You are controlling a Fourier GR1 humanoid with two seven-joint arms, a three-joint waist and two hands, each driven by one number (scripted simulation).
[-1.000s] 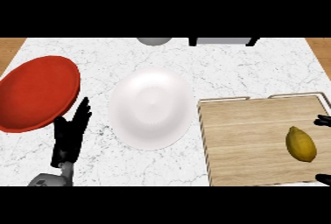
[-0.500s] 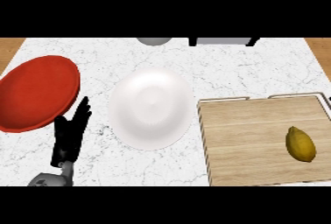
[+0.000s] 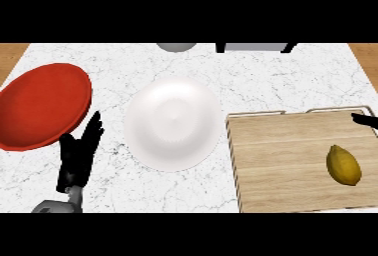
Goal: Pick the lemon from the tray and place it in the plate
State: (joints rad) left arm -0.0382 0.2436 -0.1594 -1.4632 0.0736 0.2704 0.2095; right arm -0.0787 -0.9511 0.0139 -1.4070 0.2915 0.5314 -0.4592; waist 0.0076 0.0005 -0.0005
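The lemon (image 3: pixel 344 165) lies on the tray (image 3: pixel 280 150), right of the white plate (image 3: pixel 173 122); the left hand (image 3: pixel 80 155) rests open at near left, and I cannot tell the state of the right hand (image 3: pixel 365 120).

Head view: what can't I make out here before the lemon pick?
Right hand: only a black tip shows, head view; the right edge cuts off the rest.
Wooden tray: near rim cut off by the lower edge.
Grey round object and dark object: cut off at the top, unidentifiable.
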